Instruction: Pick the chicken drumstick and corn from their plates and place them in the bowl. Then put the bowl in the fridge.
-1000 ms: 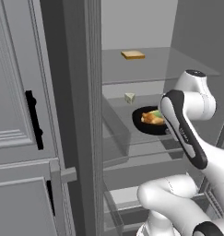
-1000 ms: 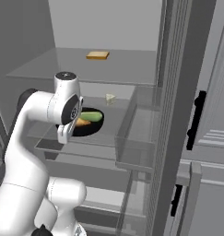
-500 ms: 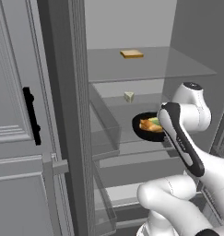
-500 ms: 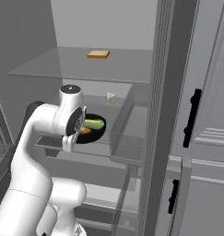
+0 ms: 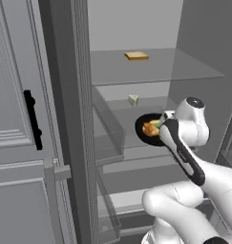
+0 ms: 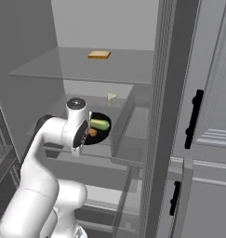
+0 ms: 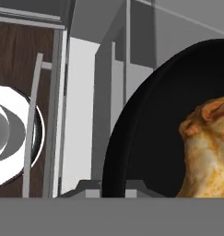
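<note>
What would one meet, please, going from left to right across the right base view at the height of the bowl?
Robot arm → bowl with the corn → fridge's frame post → black door handle.

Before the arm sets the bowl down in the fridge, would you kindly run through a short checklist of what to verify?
1. Fridge door open: ok.
2. Pincer shut on the bowl rim: ok.
3. Chicken drumstick inside the bowl: ok.
4. Corn inside the bowl: ok.
5. Bowl resting on the glass shelf: cannot tell.
6. Small pale wedge behind clear of the bowl: ok.
</note>
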You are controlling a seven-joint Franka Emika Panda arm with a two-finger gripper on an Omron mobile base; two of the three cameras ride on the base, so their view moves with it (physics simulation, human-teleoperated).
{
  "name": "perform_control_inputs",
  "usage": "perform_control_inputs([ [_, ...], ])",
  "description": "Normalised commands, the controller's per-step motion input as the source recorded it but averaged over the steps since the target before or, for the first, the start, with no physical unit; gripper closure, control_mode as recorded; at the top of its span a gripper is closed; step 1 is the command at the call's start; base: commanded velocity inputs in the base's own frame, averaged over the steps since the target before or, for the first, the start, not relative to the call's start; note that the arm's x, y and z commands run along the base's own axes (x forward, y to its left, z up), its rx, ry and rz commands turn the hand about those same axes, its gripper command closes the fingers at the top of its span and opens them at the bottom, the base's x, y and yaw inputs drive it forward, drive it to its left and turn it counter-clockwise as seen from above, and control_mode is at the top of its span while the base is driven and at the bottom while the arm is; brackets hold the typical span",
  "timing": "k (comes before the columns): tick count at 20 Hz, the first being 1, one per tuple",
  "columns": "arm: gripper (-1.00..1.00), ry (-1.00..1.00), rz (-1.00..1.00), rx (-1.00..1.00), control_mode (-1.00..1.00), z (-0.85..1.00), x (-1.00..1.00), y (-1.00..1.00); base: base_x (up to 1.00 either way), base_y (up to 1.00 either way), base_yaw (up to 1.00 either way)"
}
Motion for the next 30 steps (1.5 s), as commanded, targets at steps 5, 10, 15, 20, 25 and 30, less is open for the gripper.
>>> perform_control_inputs([
  [5,1.00,0.00,0.00,0.03,-1.00,-0.13,0.71,-0.19,0.00,0.00,0.00],
  [10,1.00,0.00,0.00,0.01,-1.00,-0.20,0.65,-0.10,0.00,0.00,0.00],
  [15,1.00,0.00,0.00,0.00,-1.00,-0.37,0.50,0.00,0.00,0.00,0.00],
  [20,1.00,0.00,0.00,0.00,-1.00,-0.22,0.48,0.00,0.00,0.00,0.00],
  [25,1.00,0.00,0.00,0.00,-1.00,-0.12,0.25,0.00,0.00,0.00,0.00],
  [30,-1.00,0.00,0.00,0.00,-1.00,0.00,0.00,0.00,0.00,0.00,0.00],
])
